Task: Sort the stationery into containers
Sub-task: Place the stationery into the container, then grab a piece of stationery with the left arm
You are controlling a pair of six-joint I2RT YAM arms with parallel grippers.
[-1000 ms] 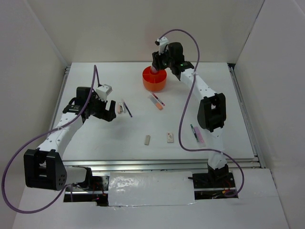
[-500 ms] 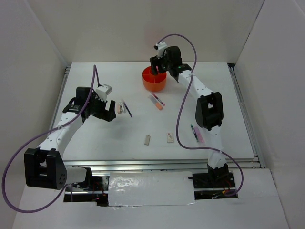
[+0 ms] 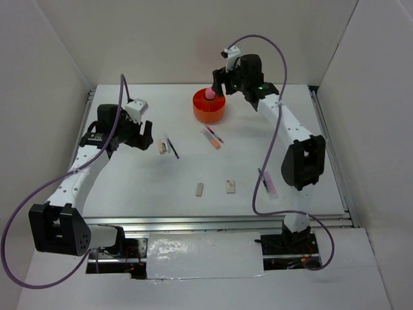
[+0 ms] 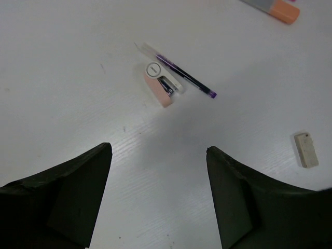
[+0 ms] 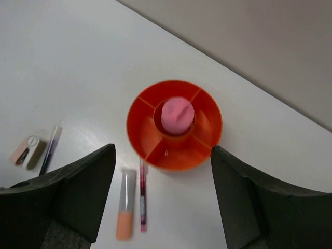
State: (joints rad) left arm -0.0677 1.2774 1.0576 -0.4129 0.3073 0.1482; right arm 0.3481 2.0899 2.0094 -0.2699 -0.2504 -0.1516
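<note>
Even, diffuse light is falling from above onto the white table (image 3: 129,187) in the top view, and the shadows lying on it are staying faint and soft-edged. A shiny strip (image 3: 203,255) along the table's near edge is throwing back patchy glare. In the left wrist view the table is reading grey and dimming toward the bottom of the frame, and the left hand (image 4: 158,149) is showing as dark, underexposed, blurred shapes. In the right wrist view the orange tub (image 5: 208,116) and the marker (image 5: 126,204) are looking slightly smeared. The right hand (image 5: 163,149) is sitting dark and out of focus.
</note>
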